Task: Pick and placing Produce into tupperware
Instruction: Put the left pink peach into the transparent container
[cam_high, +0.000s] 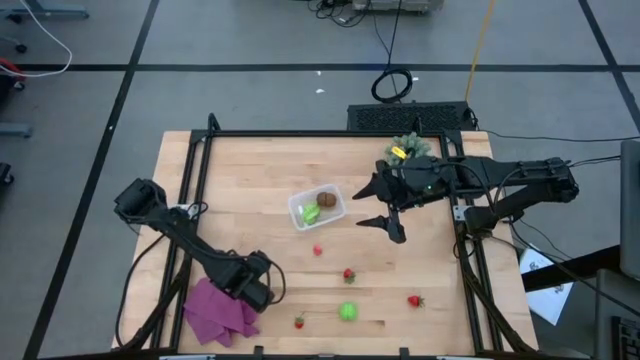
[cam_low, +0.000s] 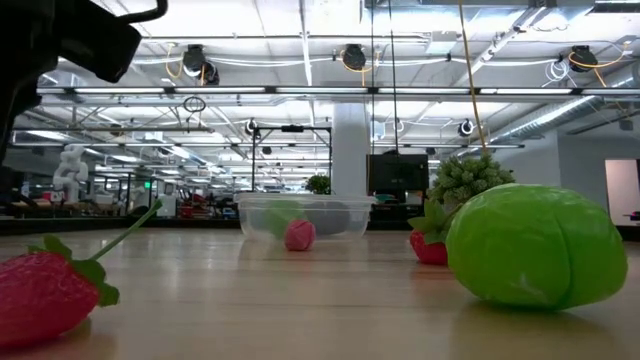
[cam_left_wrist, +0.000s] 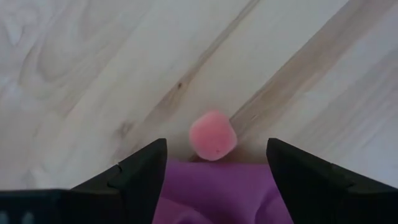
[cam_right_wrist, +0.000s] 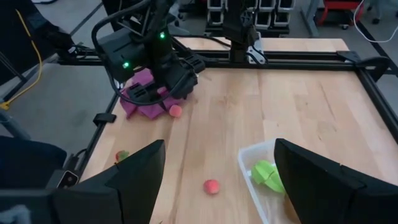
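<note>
My left gripper (cam_high: 258, 285) points down, open, at the edge of the purple cloth (cam_high: 220, 312). In its wrist view a small pink piece of produce (cam_left_wrist: 212, 135) lies on the wood against the cloth's edge (cam_left_wrist: 214, 193), between the two open fingers and apart from both. The clear tupperware (cam_high: 317, 208) stands mid-table with a brown oval (cam_high: 326, 199) and a green piece (cam_high: 311, 213) inside. Another pink piece (cam_high: 318, 250), three strawberries (cam_high: 349, 275) and a green piece (cam_high: 347, 311) lie loose on the table. My right gripper (cam_high: 385, 205) hangs open, high beside the tupperware, with nothing between its fingers.
A spiky pale-green plant (cam_high: 405, 150) stands at the far right, behind the right arm. A black frame (cam_high: 195, 170) borders the wooden table. In the low view a strawberry (cam_low: 40, 295) and the green piece (cam_low: 535, 245) sit close to the near edge.
</note>
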